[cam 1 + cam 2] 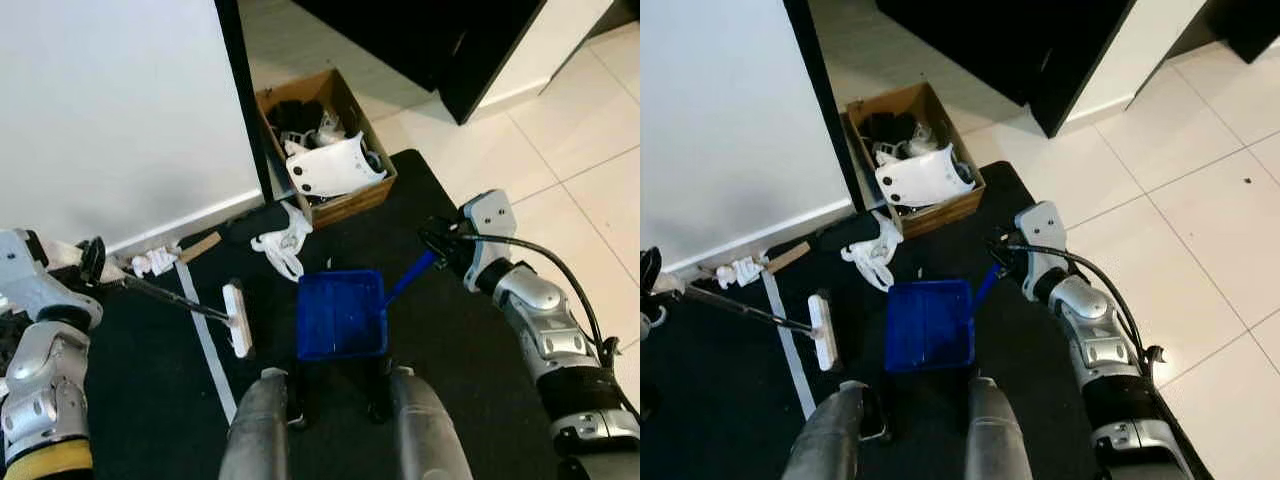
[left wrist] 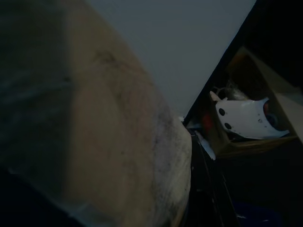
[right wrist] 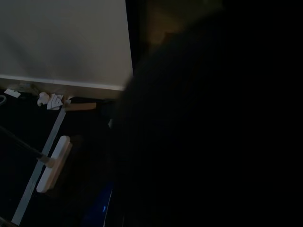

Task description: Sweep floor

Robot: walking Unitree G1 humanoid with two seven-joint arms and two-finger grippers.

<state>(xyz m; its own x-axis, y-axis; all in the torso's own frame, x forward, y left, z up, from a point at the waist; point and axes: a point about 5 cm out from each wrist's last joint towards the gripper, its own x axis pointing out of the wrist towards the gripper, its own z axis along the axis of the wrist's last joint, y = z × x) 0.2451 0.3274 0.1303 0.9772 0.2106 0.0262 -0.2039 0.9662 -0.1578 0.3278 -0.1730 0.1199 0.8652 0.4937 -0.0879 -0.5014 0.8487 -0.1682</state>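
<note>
Below, right gripper (image 1: pixel 440 250) clamped on blue plastic dustpan's (image 1: pixel 342 314) handle; left gripper (image 1: pixel 92 262) closed around white-headed, black-handled broom (image 1: pixel 237 318), crumpled white paper (image 1: pixel 153 263) just beyond.

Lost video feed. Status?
Left gripper on broom; right gripper on blue dustpan handle. White scraps ahead, near cardboard box.

A black mat (image 1: pixel 150 400) covers the floor below a white wall (image 1: pixel 110 110) with a pale skirting board; a black post (image 1: pixel 245 100) edges that wall; just right of the post sits an open cardboard box (image 1: pixel 345 205); beyond the mat lie pale floor tiles (image 1: pixel 590 150); dark cabinetry (image 1: pixel 450 40) stands past the box.
</note>
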